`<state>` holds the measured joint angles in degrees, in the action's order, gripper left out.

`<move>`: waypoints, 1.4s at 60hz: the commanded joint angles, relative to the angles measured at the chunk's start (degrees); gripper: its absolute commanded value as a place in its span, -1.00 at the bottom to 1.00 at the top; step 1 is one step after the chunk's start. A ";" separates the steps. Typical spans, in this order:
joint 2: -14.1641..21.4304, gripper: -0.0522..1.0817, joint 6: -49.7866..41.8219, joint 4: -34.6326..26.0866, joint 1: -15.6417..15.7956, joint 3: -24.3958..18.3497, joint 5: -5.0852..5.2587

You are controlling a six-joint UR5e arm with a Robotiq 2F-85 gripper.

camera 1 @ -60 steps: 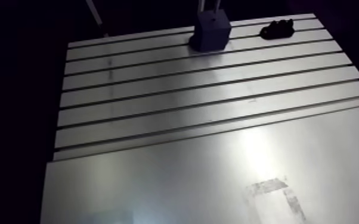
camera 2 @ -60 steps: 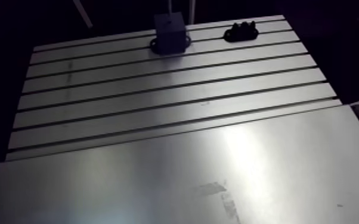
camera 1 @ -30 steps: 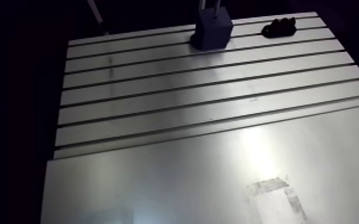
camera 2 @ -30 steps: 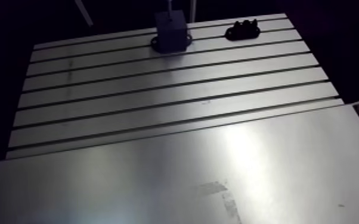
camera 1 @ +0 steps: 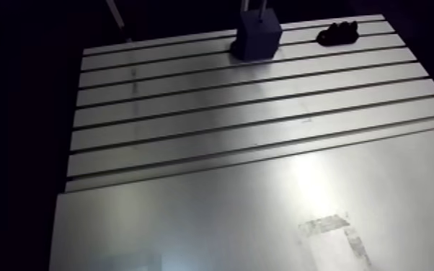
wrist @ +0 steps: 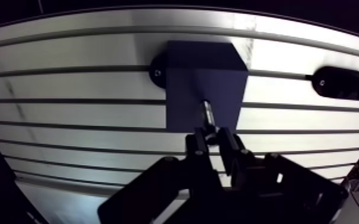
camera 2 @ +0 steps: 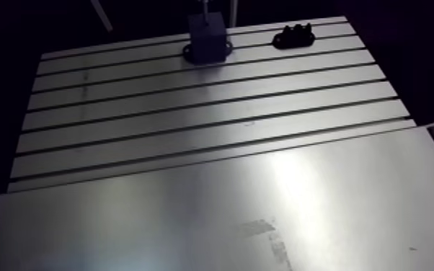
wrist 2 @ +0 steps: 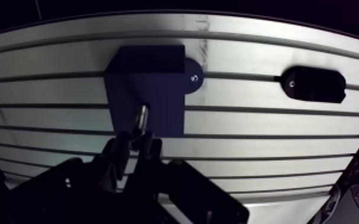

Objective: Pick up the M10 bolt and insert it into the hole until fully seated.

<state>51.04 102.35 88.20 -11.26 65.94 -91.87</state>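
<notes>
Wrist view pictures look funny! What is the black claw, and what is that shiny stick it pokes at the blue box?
A robot works at a grooved metal table. Two pictures come from a camera high on its arm, looking down over the table. Two come from a camera on its wrist, just behind its hand. The claw is that hand: two fingers pinching a shiny bolt. The bolt's tip meets the blue block, where its hole should be; how deep it sits, I cannot tell. A black part lies beside the block.
</notes>
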 commanded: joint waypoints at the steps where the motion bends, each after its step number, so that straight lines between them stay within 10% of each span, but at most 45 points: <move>1: -0.12 0.99 0.00 0.00 0.01 -0.08 -0.02; 84: -0.38 0.99 0.00 0.09 0.01 0.19 -0.19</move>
<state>50.62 102.35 88.28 -11.24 66.07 -92.06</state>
